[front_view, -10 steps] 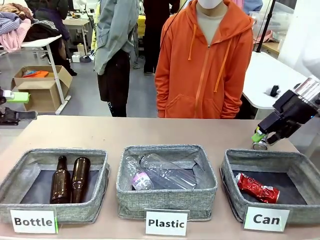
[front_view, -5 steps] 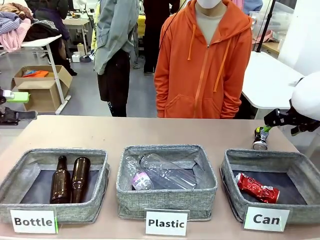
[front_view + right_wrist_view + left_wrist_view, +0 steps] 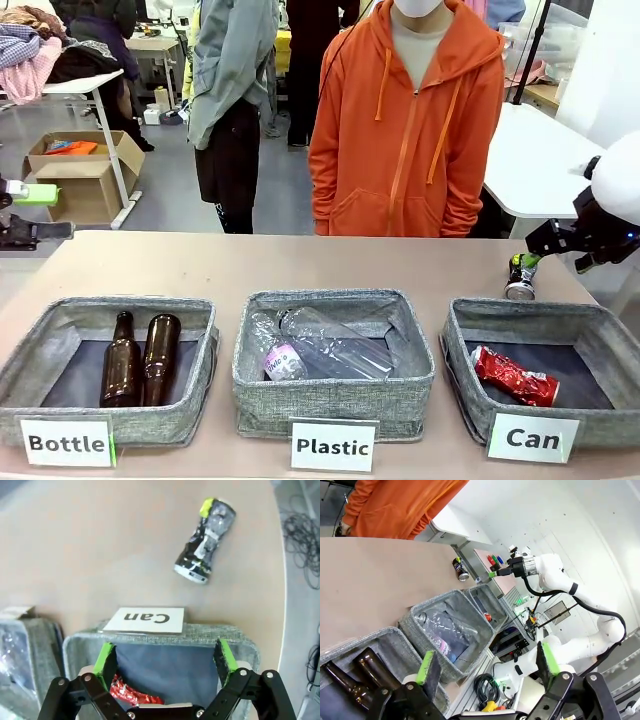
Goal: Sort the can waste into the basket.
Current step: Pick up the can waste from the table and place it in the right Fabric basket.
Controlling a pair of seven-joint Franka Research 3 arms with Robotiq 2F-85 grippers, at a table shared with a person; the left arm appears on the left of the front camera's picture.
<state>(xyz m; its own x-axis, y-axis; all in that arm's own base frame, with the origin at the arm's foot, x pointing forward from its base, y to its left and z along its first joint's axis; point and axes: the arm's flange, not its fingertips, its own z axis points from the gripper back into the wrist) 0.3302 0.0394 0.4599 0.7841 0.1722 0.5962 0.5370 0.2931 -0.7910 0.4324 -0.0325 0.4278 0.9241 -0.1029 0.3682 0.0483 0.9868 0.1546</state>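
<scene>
Black crumpled metal can (image 3: 520, 277) is being left on the tabletop (image 3: 300, 265) just behind the grey woven "Can" basket (image 3: 455, 335) as the spread, empty right pincer (image 3: 540, 250) is being drawn away. One crushed red can (image 3: 515, 375) is lying inside. The left pincer (image 3: 487, 662) is likewise being held spread.

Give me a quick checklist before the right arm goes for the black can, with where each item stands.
1. Right gripper open: ok.
2. Black can free on the table: ok.
3. Gripper around it: not ok, the can lies apart, beyond the basket.
4. Room in basket: ok, just the red can inside.
5. Person clear of the can: ok.
6. Left gripper out of the way: ok.
</scene>
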